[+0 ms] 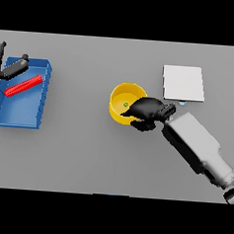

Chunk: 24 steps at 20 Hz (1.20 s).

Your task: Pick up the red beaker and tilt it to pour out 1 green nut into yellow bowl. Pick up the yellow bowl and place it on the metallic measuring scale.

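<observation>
A: Right hand (148, 111), item one: where is it, and in what state?

B: Right hand lies at the near-right rim of the bowl (121, 100), fingers curled over the rim and thumb under it. Clasping the bowl, as best I can judge; the dark fingers blur against the rim's shadow. Its arm (198, 147) runs in from the lower right.

A: Item two, the bowl?

B: Yellow, round, on the table (86, 156) near the centre. One small green nut (125, 104) sits inside, close to the fingers.

A: Item three, the scale?

B: Pale square plate (183, 83), flat on the table, up and to the right of the bowl, apart from it. A small light tab shows at its near edge.

A: Item four, the beaker?

B: Red beaker (24, 86), lying on its side and slanted, inside the blue tray (36, 114) at the far left.

A: Item five, left hand?

B: Left hand (11, 69) at the tray's upper left corner, fingers stretched out and slack, holding nothing. One fingertip is near the beaker's upper end; I cannot tell whether they touch.
</observation>
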{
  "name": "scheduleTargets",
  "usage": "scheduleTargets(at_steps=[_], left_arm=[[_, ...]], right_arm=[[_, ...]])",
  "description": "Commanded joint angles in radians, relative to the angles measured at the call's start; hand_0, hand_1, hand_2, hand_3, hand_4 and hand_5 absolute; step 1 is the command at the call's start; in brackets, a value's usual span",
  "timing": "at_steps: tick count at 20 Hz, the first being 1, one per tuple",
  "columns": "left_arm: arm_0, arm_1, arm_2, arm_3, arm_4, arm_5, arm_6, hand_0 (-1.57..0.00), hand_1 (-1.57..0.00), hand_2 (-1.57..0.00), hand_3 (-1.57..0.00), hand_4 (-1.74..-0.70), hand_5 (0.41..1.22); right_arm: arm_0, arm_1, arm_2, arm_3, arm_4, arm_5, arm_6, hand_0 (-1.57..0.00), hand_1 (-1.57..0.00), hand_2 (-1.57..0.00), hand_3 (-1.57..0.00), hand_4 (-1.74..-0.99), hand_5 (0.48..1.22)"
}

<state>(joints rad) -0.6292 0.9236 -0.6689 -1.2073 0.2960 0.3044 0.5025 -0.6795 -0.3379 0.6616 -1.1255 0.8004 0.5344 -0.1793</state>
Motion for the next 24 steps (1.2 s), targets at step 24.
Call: scheduleTargets(at_steps=[24], left_arm=[[0.007, 0.02, -0.001, -0.032, -0.005, 0.009, 0.002, 0.0, 0.0, 0.0, 0.0, -0.8, 0.723]], right_arm=[[-0.018, -0.203, -0.128, -0.324, -0.135, 0.152, 0.12, -1.57, -1.57, -1.56, -1.24, -1.719, 1.22]])
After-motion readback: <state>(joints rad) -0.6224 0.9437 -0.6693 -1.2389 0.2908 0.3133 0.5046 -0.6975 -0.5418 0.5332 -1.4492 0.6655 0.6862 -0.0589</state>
